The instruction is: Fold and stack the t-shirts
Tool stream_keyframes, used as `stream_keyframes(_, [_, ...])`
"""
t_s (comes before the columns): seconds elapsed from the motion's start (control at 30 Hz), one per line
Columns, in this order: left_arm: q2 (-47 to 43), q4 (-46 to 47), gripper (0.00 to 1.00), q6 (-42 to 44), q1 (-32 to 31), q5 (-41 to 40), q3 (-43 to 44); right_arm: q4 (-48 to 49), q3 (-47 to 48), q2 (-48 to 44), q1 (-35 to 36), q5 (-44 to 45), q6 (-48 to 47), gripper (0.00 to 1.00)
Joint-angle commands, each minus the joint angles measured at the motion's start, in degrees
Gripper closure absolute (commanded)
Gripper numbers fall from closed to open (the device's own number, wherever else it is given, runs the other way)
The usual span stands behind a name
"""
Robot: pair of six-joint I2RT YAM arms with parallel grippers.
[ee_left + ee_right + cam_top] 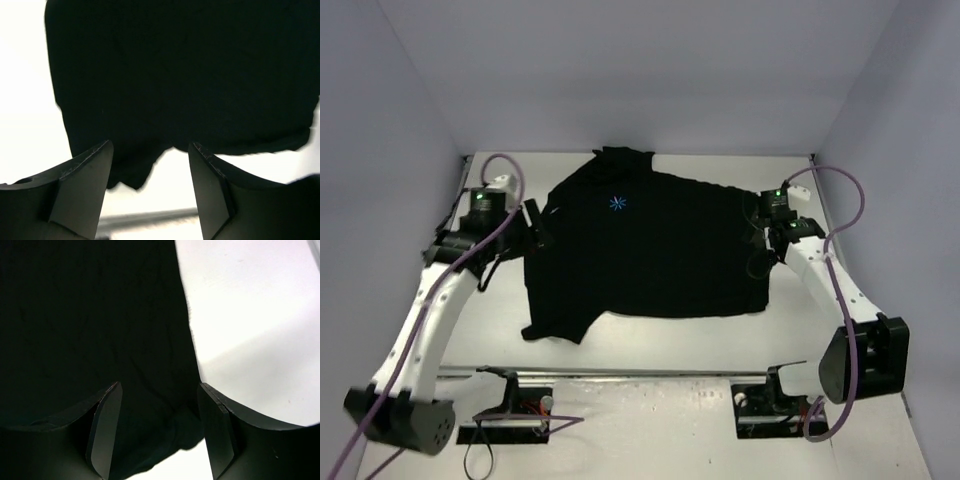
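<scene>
A black t-shirt (650, 250) with a small light-blue star logo (618, 204) lies spread on the white table, collar toward the left. My left gripper (533, 228) hovers at its collar edge, jaws open, nothing between them. In the left wrist view the t-shirt (180, 75) fills the top and its ragged edge hangs between the open fingers (87, 175). My right gripper (763, 252) is at the shirt's right edge, also open. The right wrist view shows the t-shirt (90, 320) under the spread fingers (215, 430), a bunched corner lying loose between them.
White table (670, 345) enclosed by pale walls at back and sides. A metal rail (630, 375) and the two arm mounts run along the near edge. Purple cables loop off both arms.
</scene>
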Motion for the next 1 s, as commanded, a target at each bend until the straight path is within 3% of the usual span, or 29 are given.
stream_keyframes(0.0, [17.59, 5.28, 0.41, 12.4, -1.79, -1.88, 6.33, 1.22, 2.99, 9.26, -0.44, -1.84, -4.35, 0.41])
stream_keyframes(0.13, [31.74, 8.69, 0.41, 13.06, -2.49, -4.61, 12.66, 5.05, 4.12, 16.83, -1.27, -3.8, -6.01, 0.43])
stream_keyframes(0.3, [45.43, 14.05, 0.41, 7.97, -2.41, -7.28, 17.33, 7.55, 7.43, 24.09, -3.17, -7.91, -7.47, 0.45])
stream_keyframes(0.47, [52.56, 16.5, 0.41, 3.32, -1.6, -8.63, 19.15, 7.76, 11.71, 32.59, -4.11, -8.82, -9.43, 0.44])
stream_keyframes(0.67, [53.56, 18.01, 0.41, -3.04, 0.98, -8.42, 14.25, 7.61, 20.75, 43.22, -4.24, -8.63, -11.96, 0.43])
stream_keyframes(0.97, [43.55, 25.06, 0.41, -11.82, 1.74, -8.28, -2.61, 7.45, 41.38, 57.63, -3.37, -12.3, -16.15, 0.42])
